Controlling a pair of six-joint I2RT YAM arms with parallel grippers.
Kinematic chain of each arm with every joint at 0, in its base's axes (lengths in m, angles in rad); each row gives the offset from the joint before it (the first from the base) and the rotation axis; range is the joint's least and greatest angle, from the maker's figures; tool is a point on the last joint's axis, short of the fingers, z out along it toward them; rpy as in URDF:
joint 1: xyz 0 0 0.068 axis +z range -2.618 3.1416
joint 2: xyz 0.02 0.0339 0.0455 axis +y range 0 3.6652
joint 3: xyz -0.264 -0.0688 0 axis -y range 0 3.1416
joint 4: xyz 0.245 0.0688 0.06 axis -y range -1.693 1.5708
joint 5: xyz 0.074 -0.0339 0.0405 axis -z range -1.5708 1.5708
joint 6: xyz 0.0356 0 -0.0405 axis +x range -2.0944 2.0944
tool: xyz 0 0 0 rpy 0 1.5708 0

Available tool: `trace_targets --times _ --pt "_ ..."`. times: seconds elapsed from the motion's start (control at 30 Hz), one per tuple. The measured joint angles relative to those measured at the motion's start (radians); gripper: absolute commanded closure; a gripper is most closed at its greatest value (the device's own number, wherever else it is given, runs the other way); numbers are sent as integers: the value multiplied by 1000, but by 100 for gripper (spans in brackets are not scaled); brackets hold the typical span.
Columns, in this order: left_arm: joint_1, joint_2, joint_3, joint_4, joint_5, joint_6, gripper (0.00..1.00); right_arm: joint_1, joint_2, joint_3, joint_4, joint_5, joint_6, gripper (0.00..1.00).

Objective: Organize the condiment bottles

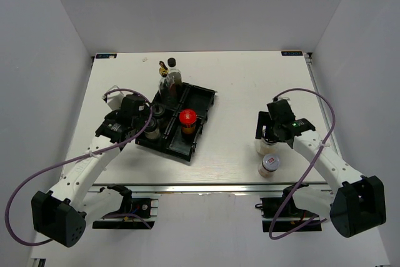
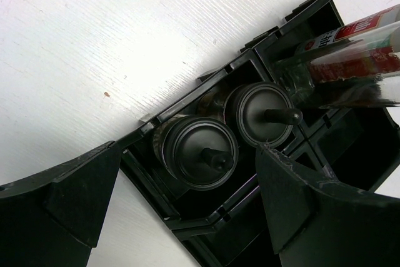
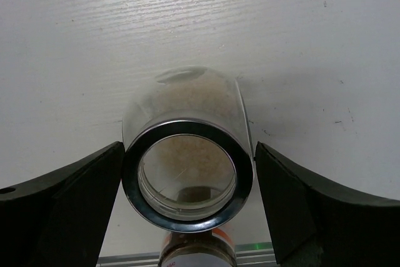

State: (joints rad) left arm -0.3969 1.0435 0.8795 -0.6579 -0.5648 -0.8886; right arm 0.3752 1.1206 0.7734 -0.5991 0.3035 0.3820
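Observation:
The black tray [image 1: 203, 101] holds a red-lidded jar [image 1: 187, 117], a tall clear gold-capped bottle [image 1: 172, 78] and a dark black-capped bottle [image 1: 162, 67] at its far end. Two black-capped bottles [image 2: 199, 151] [image 2: 262, 114] stand side by side in one near-left compartment. My left gripper [image 1: 137, 117] [image 2: 187, 148] is open just above them and holds nothing. My right gripper [image 1: 270, 136] [image 3: 189, 154] is open around a silver-lidded jar [image 3: 187, 173] [image 1: 265, 147] standing on the table. A second silver-lidded jar [image 1: 270, 164] [image 3: 194, 253] stands just nearer.
The white table [image 1: 237, 85] is boxed in by white walls on three sides. Its near edge is a metal rail [image 1: 206, 187] close in front of the second jar. The tall clear bottle's red label [image 2: 356, 45] leans across the upper right of the left wrist view.

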Motion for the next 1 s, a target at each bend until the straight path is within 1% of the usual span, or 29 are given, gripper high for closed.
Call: trace_targets --times 0.07,0.1,0.2,0.23,0.27,0.3,0.33,0.37,0.4,0.43,0.53,0.6,0.77,0.9,1.0 --pt "0 0 0 0 0 1 2 -2 0 -3 5 -7 -1 17" --pt "0 0 0 1 0 1 2 -3 0 -3 8 -10 -3 26" --pt "0 0 0 2 0 1 2 -5 -9 -2 40 -16 -7 42" --pt "0 0 0 3 0 1 2 -5 -9 -2 41 -18 -9 51" --pt "0 0 0 4 0 1 2 -5 -8 -2 42 -19 -13 57" --pt "0 0 0 4 0 1 2 -5 -8 -2 42 -19 -16 66" --pt "0 0 0 4 0 2 2 -5 -8 -2 42 -20 -20 80" --pt "0 0 0 4 0 1 2 -5 -8 -2 42 -20 -20 80" --pt "0 0 0 4 0 2 2 -5 -7 0 40 -23 -23 83" --pt "0 0 0 4 0 2 2 -5 -5 3 40 -28 -24 89" --pt "0 0 -1 4 0 2 2 -7 11 30 27 -69 -30 93" --pt "0 0 -1 4 0 2 2 -6 26 70 22 -108 -37 93" --pt "0 0 -1 4 0 2 2 33 88 234 60 -160 -50 97" --pt "0 0 -1 4 0 2 2 109 196 400 133 -164 -37 97" --pt "0 -2 -3 6 0 1 2 156 303 513 188 -159 19 98"
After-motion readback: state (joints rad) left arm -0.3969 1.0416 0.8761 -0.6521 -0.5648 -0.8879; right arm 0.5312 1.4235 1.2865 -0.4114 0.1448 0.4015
